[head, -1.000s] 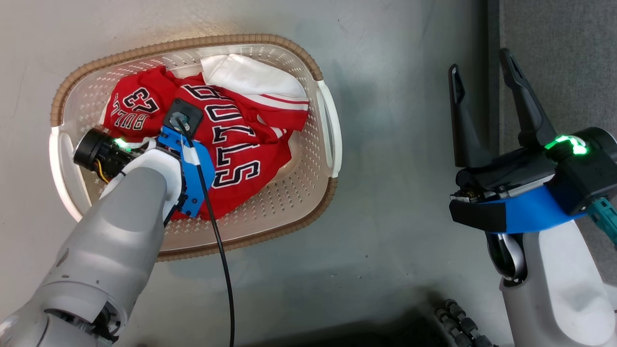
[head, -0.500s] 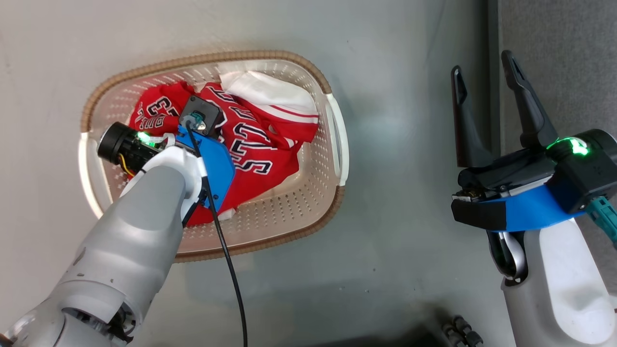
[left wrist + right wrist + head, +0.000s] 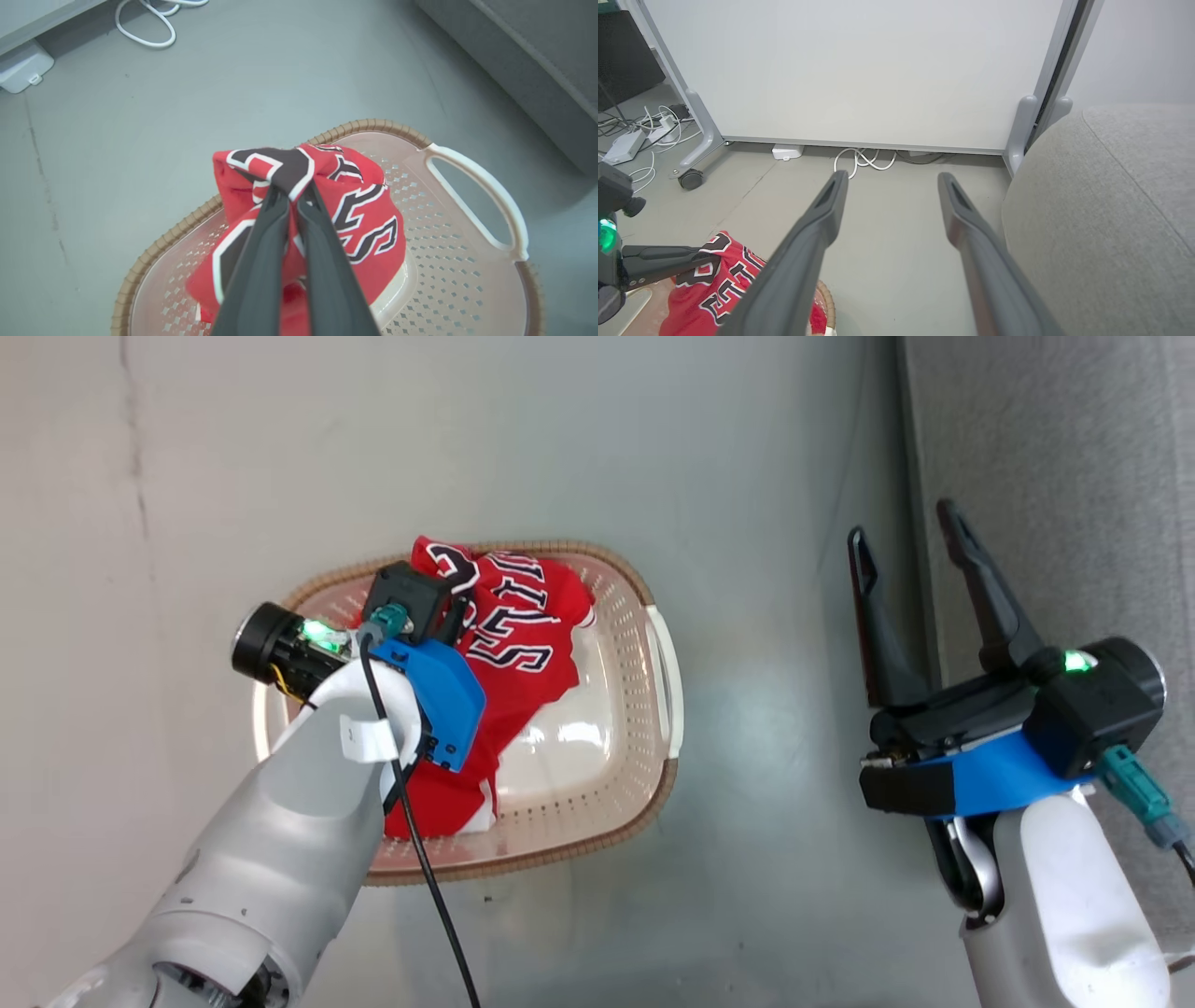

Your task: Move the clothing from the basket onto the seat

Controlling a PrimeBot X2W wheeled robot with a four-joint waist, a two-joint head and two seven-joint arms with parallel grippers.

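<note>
The left gripper (image 3: 293,190) is pinched tight on a bunched fold of the jersey (image 3: 369,210), its dark fingers nearly together with the black lettering squeezed between their tips. Biting a gathered ridge rather than a flat edge likely gives such narrow fingers enough thickness to hold. The jersey hangs from that pinch over the left half of the basket (image 3: 373,125). Its lower folds drape down to the basket's bottom near the near-left rim, so much of the cloth is not yet clear of the walls. The right half of the bottom lies bare. Whether a second red garment is caught up in the hanging folds I cannot tell. The basket stands on the floor (image 3: 747,448), with the seat (image 3: 1055,448) off to its right and apart from it. The right gripper (image 3: 901,520) has its fingers spread wide and holds nothing. It hovers over the floor just beside the seat's edge, probably parked there to leave the left arm a clear path for swinging the jersey across to the seat.
</note>
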